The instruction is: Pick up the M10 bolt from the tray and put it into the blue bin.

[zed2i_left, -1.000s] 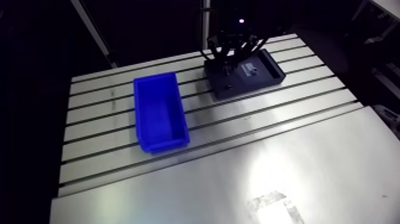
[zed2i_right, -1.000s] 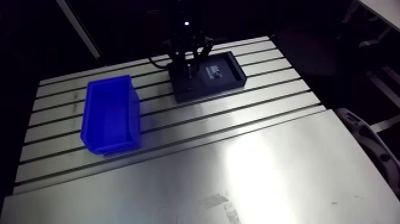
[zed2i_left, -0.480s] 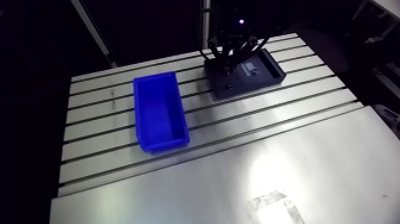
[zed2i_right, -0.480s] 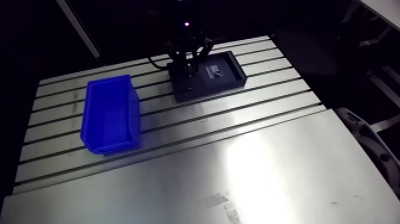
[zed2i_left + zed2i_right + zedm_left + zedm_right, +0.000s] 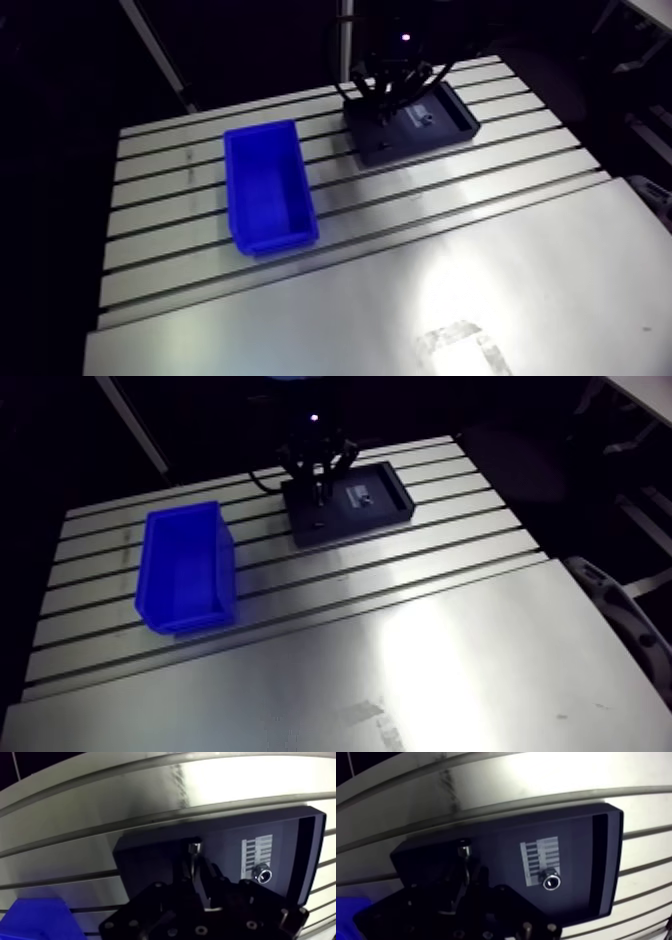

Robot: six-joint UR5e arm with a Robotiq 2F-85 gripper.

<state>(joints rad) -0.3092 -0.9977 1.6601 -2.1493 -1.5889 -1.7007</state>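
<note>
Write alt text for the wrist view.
Gripper low over a dark tray on the slotted table, with a silvery bolt at its tip. A shiny ring-shaped part sits in the tray beside a white label; a blue bin corner shows beside the gripper.

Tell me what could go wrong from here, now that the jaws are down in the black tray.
1. The jaws seem shut on the M10 bolt with its head sticking out past them; it may tilt or slip on lifting.
2. The nut lies nearby in the tray; a sideways move might knock it.
3. The blue bin stands apart from the tray, so a weak grip could drop the bolt on the slotted table.
</note>
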